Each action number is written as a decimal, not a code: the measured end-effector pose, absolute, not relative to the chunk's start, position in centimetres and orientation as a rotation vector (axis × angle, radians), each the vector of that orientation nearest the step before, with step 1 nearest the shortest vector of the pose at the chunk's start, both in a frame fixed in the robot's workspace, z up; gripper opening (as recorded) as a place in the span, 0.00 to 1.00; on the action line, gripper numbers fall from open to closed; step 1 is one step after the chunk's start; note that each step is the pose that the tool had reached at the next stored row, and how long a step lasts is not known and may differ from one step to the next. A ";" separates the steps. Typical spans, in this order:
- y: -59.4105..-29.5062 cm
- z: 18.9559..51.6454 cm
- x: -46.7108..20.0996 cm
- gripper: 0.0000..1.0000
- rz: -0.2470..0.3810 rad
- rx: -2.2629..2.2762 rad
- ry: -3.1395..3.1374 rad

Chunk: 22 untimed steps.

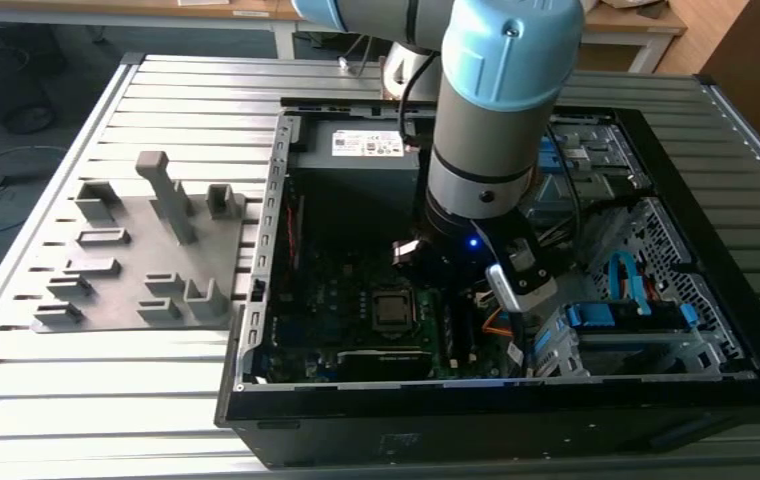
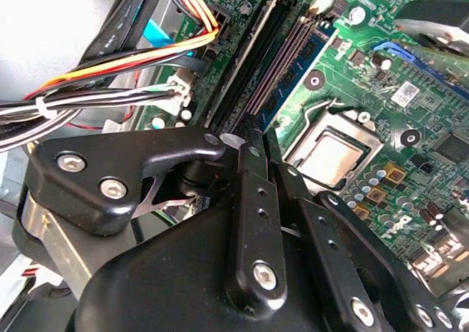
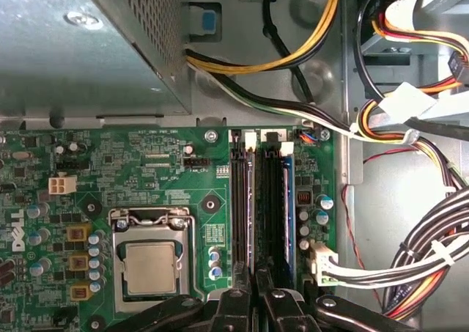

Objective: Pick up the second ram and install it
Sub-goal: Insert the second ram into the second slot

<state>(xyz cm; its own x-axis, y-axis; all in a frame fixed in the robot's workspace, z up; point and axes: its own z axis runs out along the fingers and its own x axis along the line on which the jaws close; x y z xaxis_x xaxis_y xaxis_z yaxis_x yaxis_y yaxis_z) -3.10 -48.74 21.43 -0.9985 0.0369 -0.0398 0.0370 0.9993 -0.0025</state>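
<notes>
A slatted metal tabletop [image 1: 113, 400] carries an open computer case [image 1: 487, 420] and, toward the exterior view's left, a grey fixture tray [image 1: 127, 270] whose holders look vacant. Inside the case the gripper [image 3: 260, 292] hangs low over the memory slots [image 3: 253, 200], its jaws drawn close together with only a narrow gap between the tips. Whether anything thin is pinched there cannot be told, since the linkage hides the tips in both wrist views. Just past the tips, in the first wrist view, a blue-green stick that is probably the second ram [image 3: 286, 200] stands on edge in the slot nearest the bundled cables [image 3: 425, 251], apparently seated, with another stick in a slot nearer the processor. Outward lie the processor socket [image 3: 149, 264], the green motherboard [image 3: 110, 163] and the grey power supply box [image 3: 80, 46]. Doing this step well likely means keeping the stick parallel to its slot, pressing evenly along its top edge until both white end latches [image 3: 275, 135] close, and staying clear of the nearby wiring.
</notes>
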 end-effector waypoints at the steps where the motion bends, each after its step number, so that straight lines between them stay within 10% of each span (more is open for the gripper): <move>1: -48.7 21.4 -3.1 0.14 -0.005 0.056 3.101; 22: -48.5 21.7 -3.1 0.14 -0.010 0.010 3.103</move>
